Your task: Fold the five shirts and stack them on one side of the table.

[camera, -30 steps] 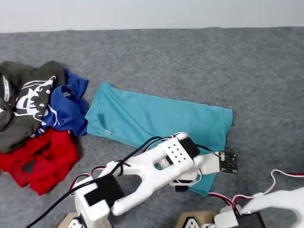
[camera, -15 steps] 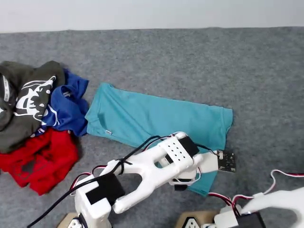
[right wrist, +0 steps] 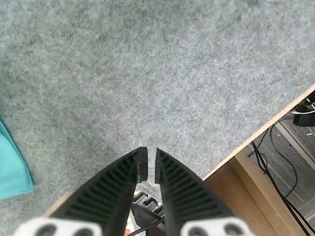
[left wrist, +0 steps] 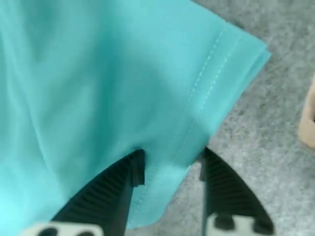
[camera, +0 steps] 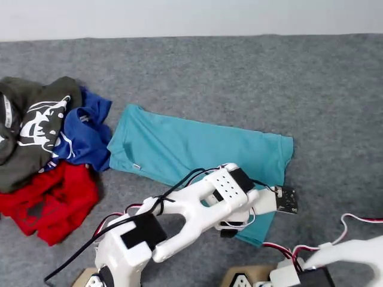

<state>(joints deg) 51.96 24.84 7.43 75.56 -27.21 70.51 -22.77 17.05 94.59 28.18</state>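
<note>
Teal shirt [camera: 197, 146]: you have it lying flat mid-table on the grey felt table [camera: 251, 78], a long narrow band; collar end toward the left, hem end toward the near right.
Left gripper [left wrist: 170, 162]: your jaws stand spread over the shirt's near hem corner; the stitched hem runs between the two fingers; cloth lies in the gap, and you see no pinch on it.
Left arm [camera: 197, 209]: white; stretched from the near edge out over the shirt's near corner; black cables looped along it.
Right gripper [right wrist: 147, 160]: fingers pressed almost together, a thin slit between them, nothing in it; it hangs over bare felt close to the wooden edge [right wrist: 256, 162] of the table; a teal corner lies off to one side.
Right arm [camera: 350, 254]: low at the near right corner; well apart from the teal shirt.
Crumpled shirts: at the table's left side; grey printed shirt [camera: 30, 125] overlapping the blue shirt [camera: 87, 134]; red shirt [camera: 54, 200] nearest the front; all three touch; the blue one sits just beside the teal collar end.
</note>
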